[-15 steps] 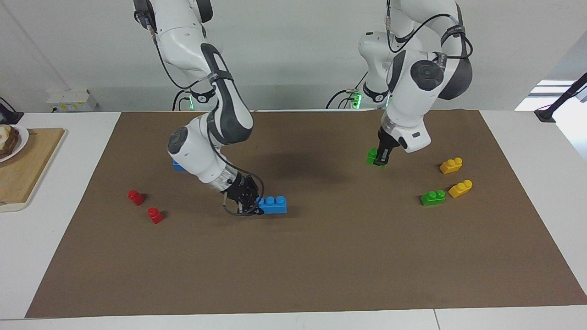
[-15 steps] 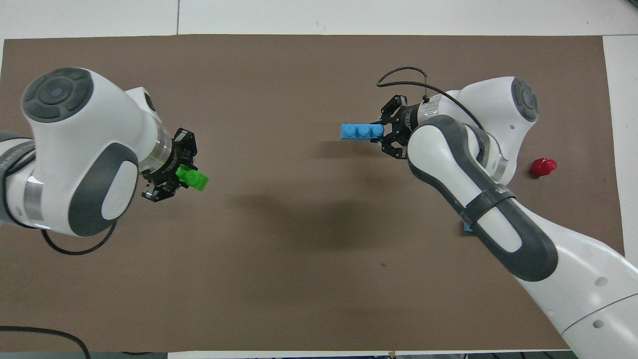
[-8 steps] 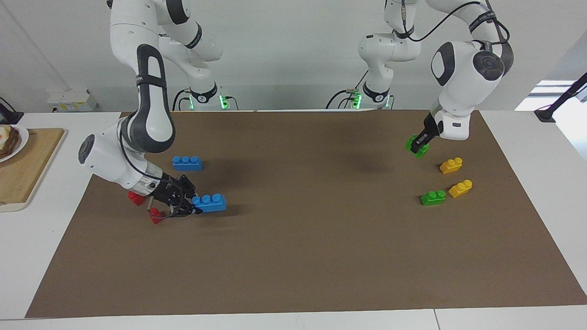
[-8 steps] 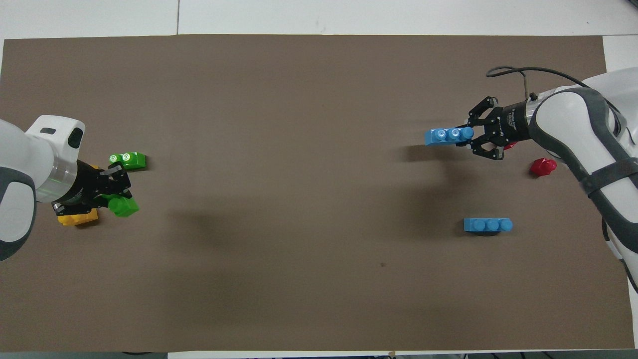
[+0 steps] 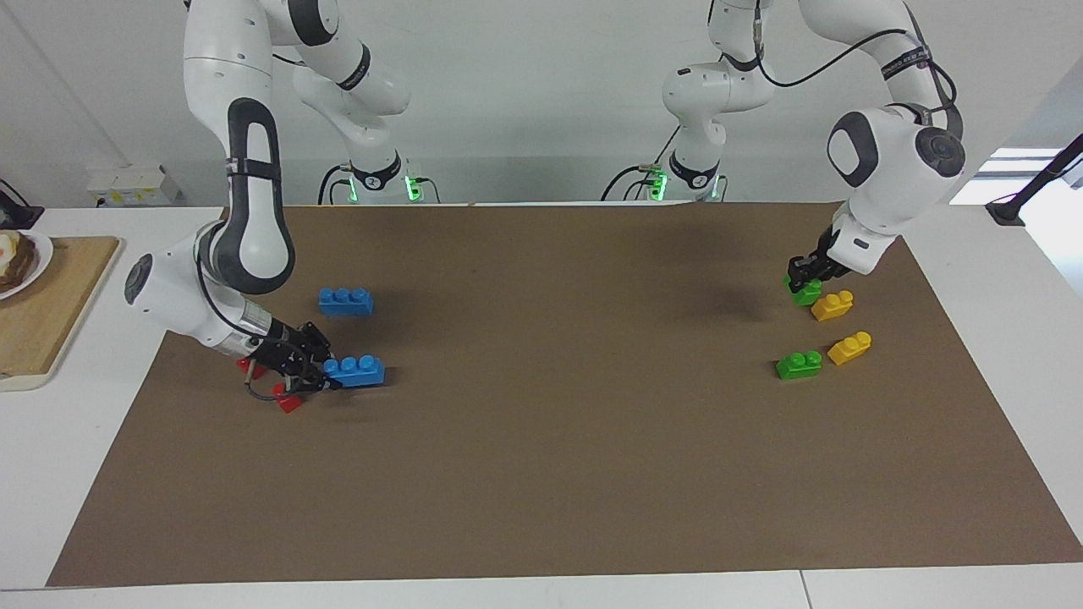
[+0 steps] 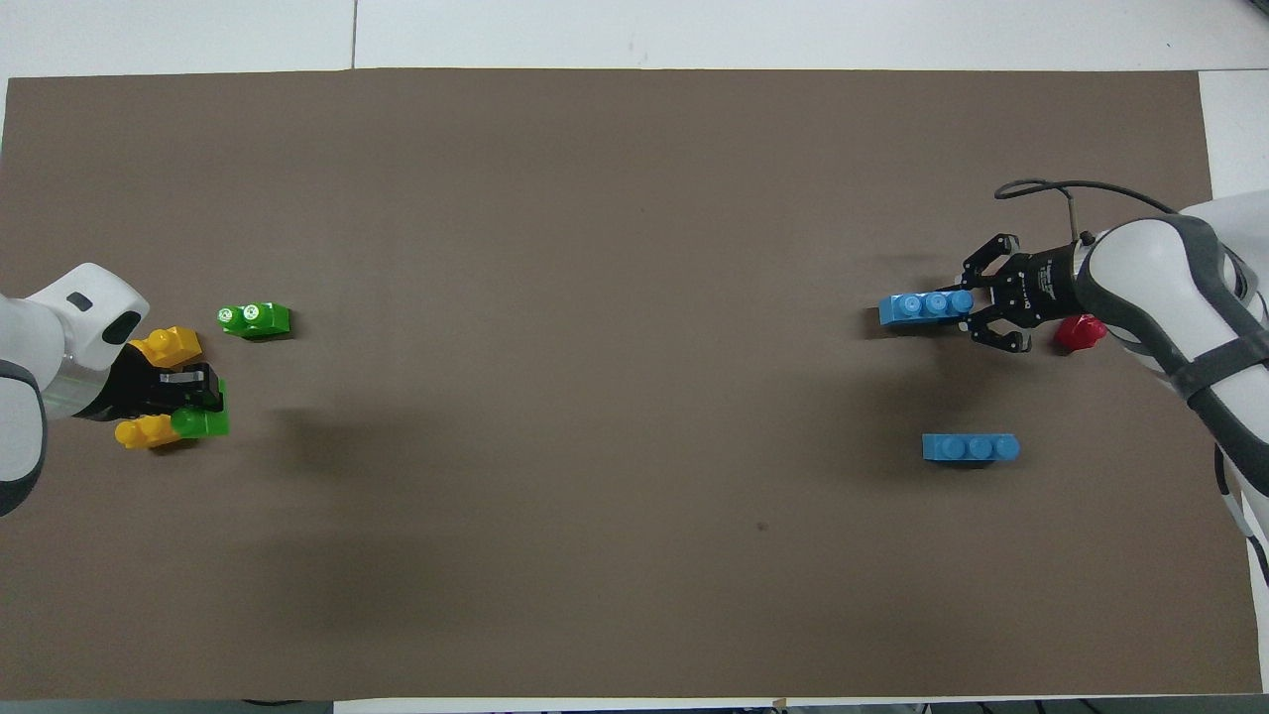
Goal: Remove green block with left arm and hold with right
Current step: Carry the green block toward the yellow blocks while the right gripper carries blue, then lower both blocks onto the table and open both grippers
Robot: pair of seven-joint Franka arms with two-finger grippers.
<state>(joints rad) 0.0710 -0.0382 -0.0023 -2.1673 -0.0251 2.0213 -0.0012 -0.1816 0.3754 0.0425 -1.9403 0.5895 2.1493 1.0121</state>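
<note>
My left gripper (image 5: 805, 282) is shut on a green block (image 5: 804, 293), well above the mat and the yellow blocks (image 5: 832, 305). In the overhead view the left gripper (image 6: 201, 401) holds this green block (image 6: 204, 424) between two yellow blocks. A second green block (image 5: 799, 364) lies loose on the mat, farther from the robots; it also shows in the overhead view (image 6: 256, 319). My right gripper (image 5: 326, 377) is shut on one end of a blue three-stud brick (image 5: 356, 370), low over the mat toward the right arm's end. The overhead view shows this right gripper (image 6: 970, 309) and its blue brick (image 6: 924, 308).
A second blue brick (image 5: 345, 301) lies nearer to the robots than the held one. Two red blocks (image 5: 288, 403) (image 5: 246, 364) sit by the right gripper. A second yellow block (image 5: 849, 348) lies beside the loose green one. A wooden board (image 5: 42, 321) with a plate stands off the mat.
My left gripper carried the green block toward the left arm's end and down a little, still well above the yellow blocks. My right gripper carried the blue brick toward the right arm's end, near the red blocks.
</note>
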